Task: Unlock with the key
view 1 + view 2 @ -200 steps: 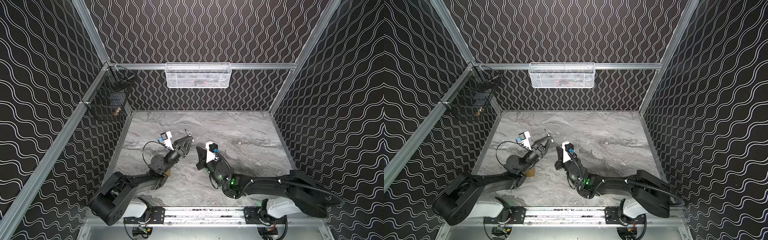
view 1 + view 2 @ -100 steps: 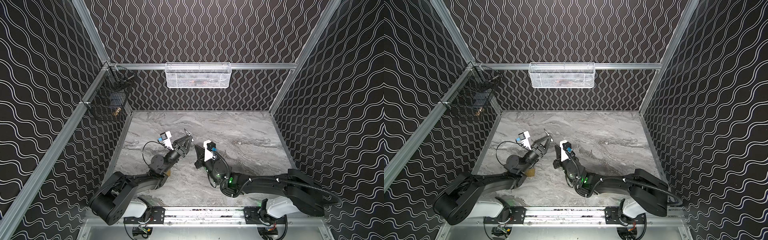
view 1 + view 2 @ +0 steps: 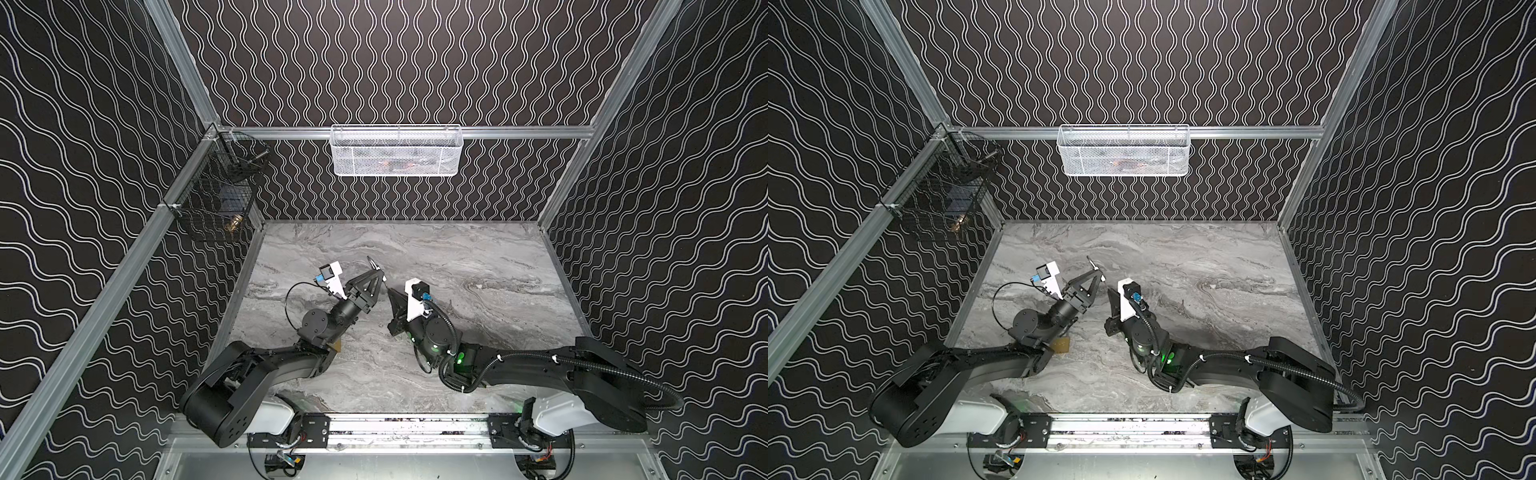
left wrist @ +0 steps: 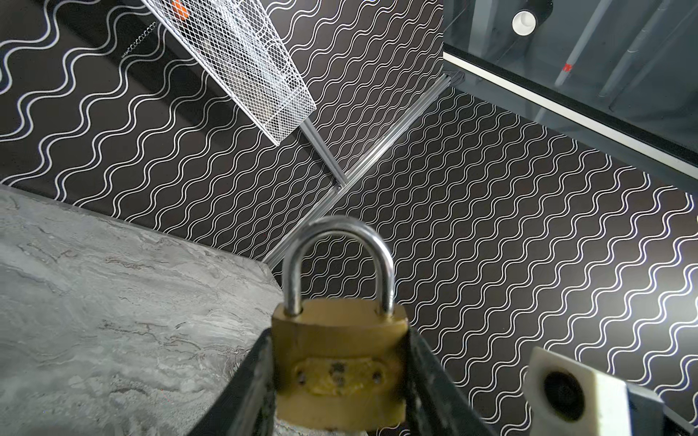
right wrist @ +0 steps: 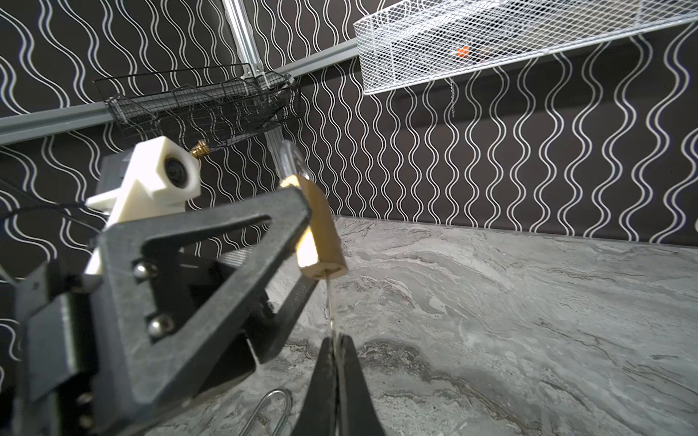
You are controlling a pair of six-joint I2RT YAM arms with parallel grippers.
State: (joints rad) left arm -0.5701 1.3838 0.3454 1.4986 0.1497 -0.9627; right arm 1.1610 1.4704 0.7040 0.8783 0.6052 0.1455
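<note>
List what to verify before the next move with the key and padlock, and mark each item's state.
1. Grip on the padlock by the left gripper: ok, the body is clamped on both sides.
2. Grip on the key by the right gripper: ok, the jaws are shut on it.
3. Alignment of the key with the keyway: ok, the blade meets the padlock's bottom face.
4. Full seating of the key: not ok, much of the blade shows outside the body.
5. Release of the shackle: not ok, both legs sit in the body.

Black arms (image 3: 291,365), white bases (image 3: 270,412), triangular left claw (image 3: 378,275), green status light (image 3: 459,356).
</note>
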